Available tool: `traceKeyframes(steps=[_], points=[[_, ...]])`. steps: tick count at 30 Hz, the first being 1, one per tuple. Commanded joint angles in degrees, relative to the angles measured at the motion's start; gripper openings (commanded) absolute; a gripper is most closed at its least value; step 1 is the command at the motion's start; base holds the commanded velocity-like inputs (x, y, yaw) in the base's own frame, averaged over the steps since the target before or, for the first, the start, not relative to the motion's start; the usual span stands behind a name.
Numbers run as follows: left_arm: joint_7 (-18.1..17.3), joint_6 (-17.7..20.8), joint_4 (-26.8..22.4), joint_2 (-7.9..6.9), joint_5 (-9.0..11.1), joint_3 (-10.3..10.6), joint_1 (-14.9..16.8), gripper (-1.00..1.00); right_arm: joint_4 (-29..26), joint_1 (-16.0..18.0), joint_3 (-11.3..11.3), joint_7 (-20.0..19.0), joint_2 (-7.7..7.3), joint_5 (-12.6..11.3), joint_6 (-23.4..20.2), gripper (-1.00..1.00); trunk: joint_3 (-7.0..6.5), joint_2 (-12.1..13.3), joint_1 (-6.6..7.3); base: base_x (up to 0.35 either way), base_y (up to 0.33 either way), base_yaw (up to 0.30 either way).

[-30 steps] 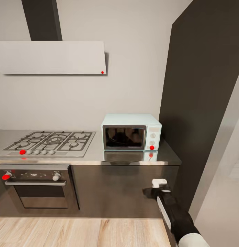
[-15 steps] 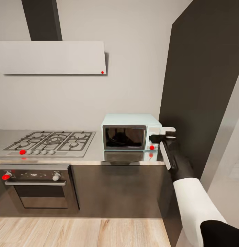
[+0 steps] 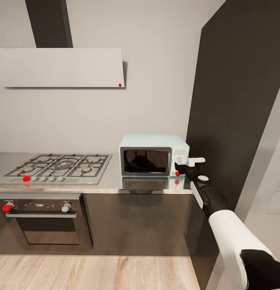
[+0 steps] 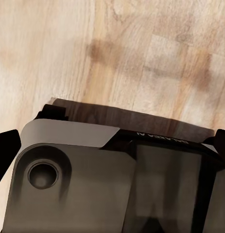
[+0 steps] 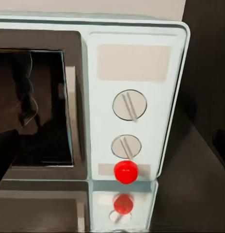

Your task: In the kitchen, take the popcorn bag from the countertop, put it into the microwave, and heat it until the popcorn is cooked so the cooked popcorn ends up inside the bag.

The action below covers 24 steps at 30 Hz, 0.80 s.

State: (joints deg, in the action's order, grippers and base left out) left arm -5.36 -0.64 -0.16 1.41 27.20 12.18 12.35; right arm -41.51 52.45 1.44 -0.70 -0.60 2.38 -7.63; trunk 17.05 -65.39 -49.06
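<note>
Head camera first: my right gripper (image 3: 183, 167) is stretched forward to the control panel of the microwave (image 3: 153, 155), which stands on the countertop (image 3: 116, 183) beside the gas hob (image 3: 59, 165). The gripper is in front of the red dot (image 3: 177, 173) at the lower corner of the panel, still a clear gap short of it. One white finger points to the side, but if the fingers are spread or pressed together I cannot tell. The door is closed, and behind its dark glass I cannot make out if the popcorn bag is inside.

Left wrist camera: it looks down at the wood floor (image 4: 141, 48) over a part of my own body; my left gripper's state I cannot tell here.

Right wrist camera: the panel is very close, with two round knobs (image 5: 129, 104) and the red button (image 5: 125, 172) under them, mirrored in the metal top.

I judge the step in hand is to work the panel, probably to start the heating. The next move calls for a short, straight push on the red button, without pushing the light microwave backwards.
</note>
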Motion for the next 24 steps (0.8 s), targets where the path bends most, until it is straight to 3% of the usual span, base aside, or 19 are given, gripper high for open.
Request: traceKeyframes(steps=[1, 10, 14, 24], points=[[-0.2, -0.1, 0.0, 0.0, 0.6, 0.5, 0.0, 1.0, 0.5, 0.0, 0.1, -0.2, -0.26, 0.3, -0.2, 1.0, 0.07, 0.0, 0.0, 0.0, 0.0, 0.0], [-0.2, -0.1, 0.0, 0.0, 0.6, 0.5, 0.0, 1.0, 9.0, 0.0, 0.1, -0.4, -0.6, 0.2, 0.4, 1.0, 0.07, 0.0, 0.0, 0.0, 0.0, 0.0], [-0.2, -0.1, 0.0, 0.0, 0.6, 0.5, 0.0, 1.0, 11.5, 0.0, 0.1, 0.0, -0.47, 0.0, 2.9, 1.0, 0.07, 0.0, 0.0, 0.0, 0.0, 0.0], [-0.2, -0.1, 0.0, 0.0, 0.6, 0.5, 0.0, 1.0, 12.5, 0.0, 0.1, -0.6, -0.61, -0.1, 3.4, 1.0, 0.07, 0.0, 0.0, 0.0, 0.0, 0.0]])
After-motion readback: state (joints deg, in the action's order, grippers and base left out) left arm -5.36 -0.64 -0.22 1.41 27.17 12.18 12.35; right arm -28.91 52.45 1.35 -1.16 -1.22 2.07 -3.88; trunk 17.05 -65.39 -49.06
